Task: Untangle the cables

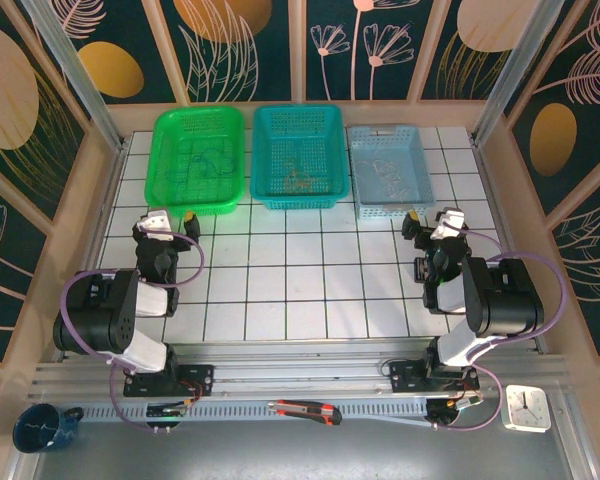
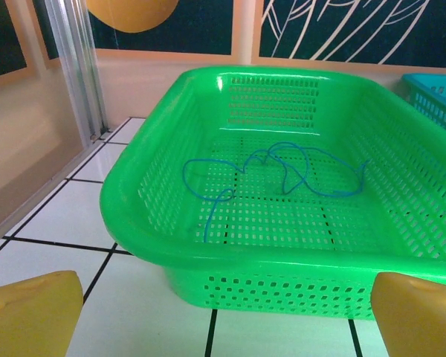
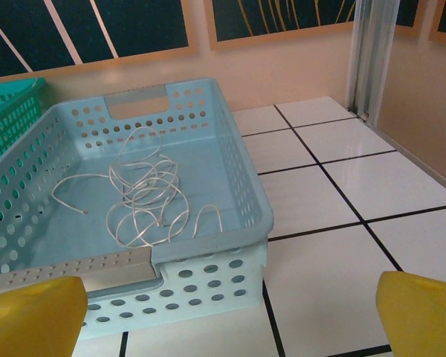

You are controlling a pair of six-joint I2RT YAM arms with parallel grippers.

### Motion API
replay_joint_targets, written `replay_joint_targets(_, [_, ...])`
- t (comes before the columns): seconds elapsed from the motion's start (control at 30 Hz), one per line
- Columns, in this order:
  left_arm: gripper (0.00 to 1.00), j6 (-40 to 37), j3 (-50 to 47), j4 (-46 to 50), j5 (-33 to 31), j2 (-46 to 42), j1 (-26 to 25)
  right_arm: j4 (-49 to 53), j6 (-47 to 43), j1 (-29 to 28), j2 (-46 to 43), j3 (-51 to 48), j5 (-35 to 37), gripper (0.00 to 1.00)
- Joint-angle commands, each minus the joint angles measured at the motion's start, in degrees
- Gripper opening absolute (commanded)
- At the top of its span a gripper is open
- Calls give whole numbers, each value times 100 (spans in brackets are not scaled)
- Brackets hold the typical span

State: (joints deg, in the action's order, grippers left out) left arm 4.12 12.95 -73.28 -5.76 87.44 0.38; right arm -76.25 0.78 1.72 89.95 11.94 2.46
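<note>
A thin blue cable (image 2: 282,167) lies in loose loops on the floor of the green basket (image 2: 230,249), also seen from above (image 1: 205,160). A pale, whitish cable (image 3: 145,197) is coiled in a tangle inside the light blue basket (image 3: 208,249). A small yellow-tan clump of cables (image 1: 298,180) rests in the teal basket (image 1: 297,203). My left gripper (image 2: 223,320) stands open just short of the green basket's near wall. My right gripper (image 3: 230,316) is open before the light blue basket's near right corner. Neither holds anything.
Three baskets stand in a row along the far side of the tiled table (image 1: 300,290). Metal frame posts (image 2: 78,67) rise at the back corners. A box cutter (image 1: 305,411), a small clock (image 1: 527,408) and a blue mug (image 1: 42,427) lie near the arm bases.
</note>
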Motion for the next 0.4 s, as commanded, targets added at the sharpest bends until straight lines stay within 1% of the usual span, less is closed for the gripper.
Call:
replay_joint_targets(0.0, [99, 63, 5, -112, 139, -16, 24, -66, 29, -40, -17, 35, -53, 99])
replay_joint_targets(0.37, [99, 57, 14, -100, 142, -15, 29, -35, 46, 0, -22, 45, -123, 99])
